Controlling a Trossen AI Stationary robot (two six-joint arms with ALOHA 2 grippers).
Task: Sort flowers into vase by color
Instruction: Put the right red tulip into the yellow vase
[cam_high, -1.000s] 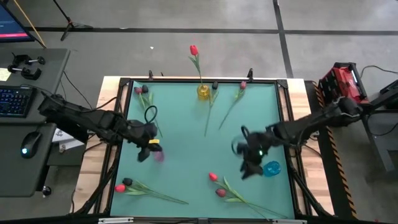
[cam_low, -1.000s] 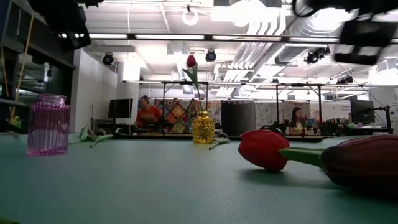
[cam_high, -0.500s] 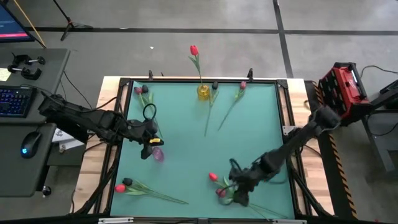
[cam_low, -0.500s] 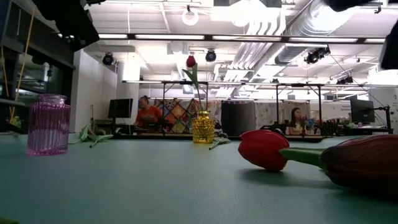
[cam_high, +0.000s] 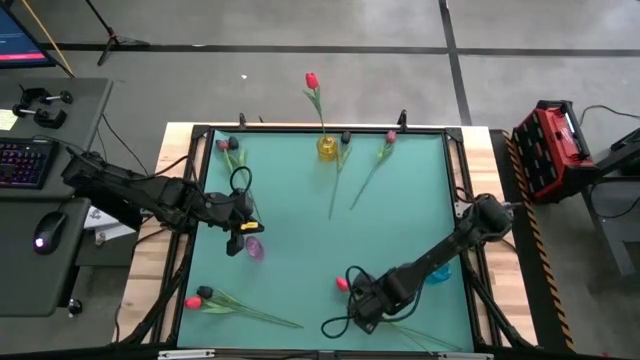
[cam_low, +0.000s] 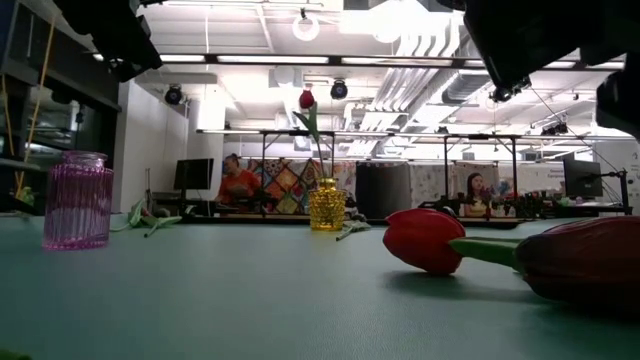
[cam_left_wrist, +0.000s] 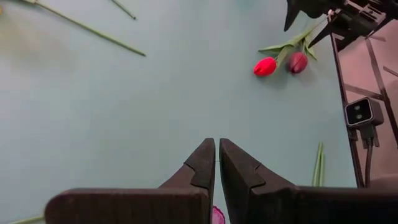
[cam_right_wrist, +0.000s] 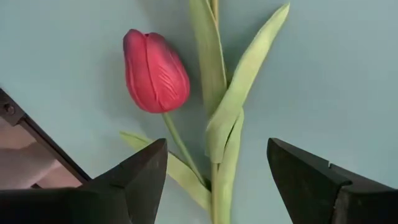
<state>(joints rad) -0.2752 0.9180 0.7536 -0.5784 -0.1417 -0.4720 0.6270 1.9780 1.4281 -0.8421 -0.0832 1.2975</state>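
Right gripper (cam_right_wrist: 214, 180): fingers spread wide, poised over dark crimson tulip (cam_right_wrist: 155, 71) lying flat near table's front edge beside red tulip (cam_high: 342, 284). Left gripper (cam_left_wrist: 217, 163): fingers closed, empty, beside pink vase (cam_high: 255, 249). Yellow vase (cam_high: 327, 148): one red tulip upright.

From above, my right gripper (cam_high: 352, 312) covers the dark tulip (cam_right_wrist: 155, 71), so I can't see that head there. Low view crops the near dark bud (cam_low: 590, 258) at the edge. The pink vase (cam_left_wrist: 217, 215) is just beside my left gripper (cam_left_wrist: 217, 163).
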